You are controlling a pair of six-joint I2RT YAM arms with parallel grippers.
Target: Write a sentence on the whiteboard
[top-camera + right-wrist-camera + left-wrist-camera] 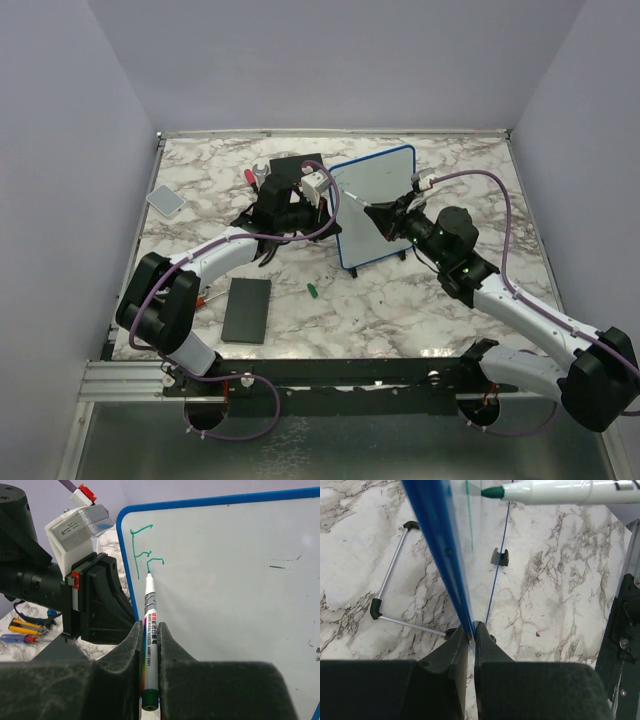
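Note:
The whiteboard (375, 205), white with a blue rounded frame, stands upright at the table's middle. My left gripper (318, 190) is shut on its left frame edge (445, 555). My right gripper (385, 218) is shut on a white marker (150, 630) with a green tip, and the tip touches the board face (225, 605) near its upper left. The sentence (142, 550) is only a few green strokes there. In the left wrist view the marker (560, 492) crosses the top and my left gripper (471, 630) pinches the board's edge.
A flat black slab (247, 309) lies near the left arm, with a green marker cap (312, 290) beside it. A grey eraser (166, 200) lies at far left. Tools and a black block (290, 170) sit behind the left gripper. Board stand legs (390, 587) rest on the marble.

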